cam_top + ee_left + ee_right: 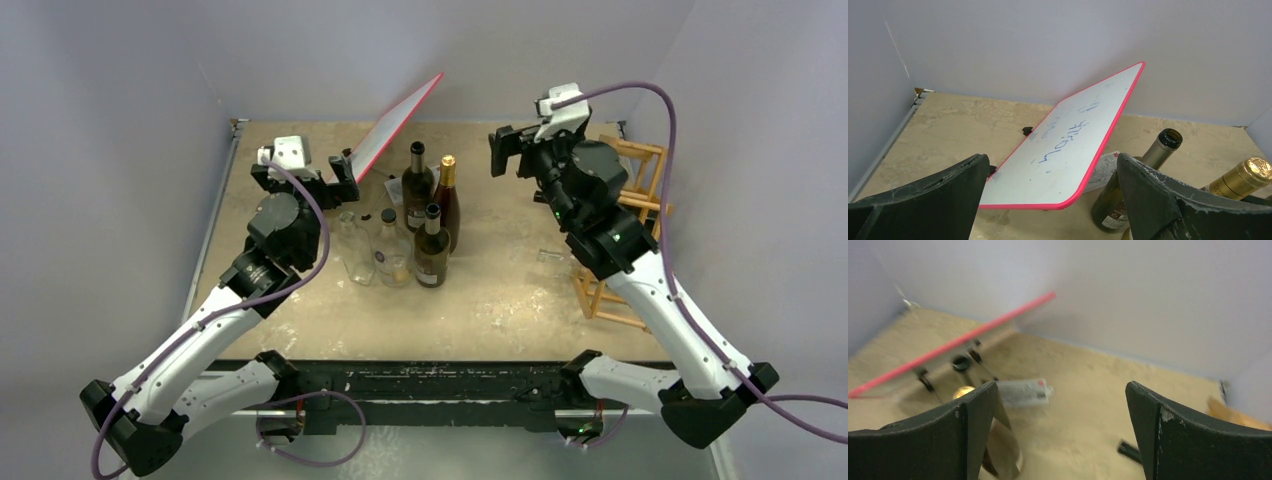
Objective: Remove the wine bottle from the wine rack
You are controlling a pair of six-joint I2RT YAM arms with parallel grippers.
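- Wine rack [590, 295]: upright at the table's right side, largely masked by the right arm crossing above it. No bottle shows in the cells in view.
- Wine bottles [432, 250]: five, upright, packed together well left of the rack. Which one is the task's cannot be told.
- Right gripper [505, 152]: fingers spread wide, nothing between them, raised left of and beyond the rack.
- Left gripper [1053, 160]: likewise wide and empty, far left of the rack, close by the red-edged board [398, 125].
- Hazard: the right arm, pulling back, may clip the rack and shift it.
- Hazard: the bottles crowd each other, so one nudge could fell several.
- Hazard: the left fingers may dislodge the tilted board onto the bottles.
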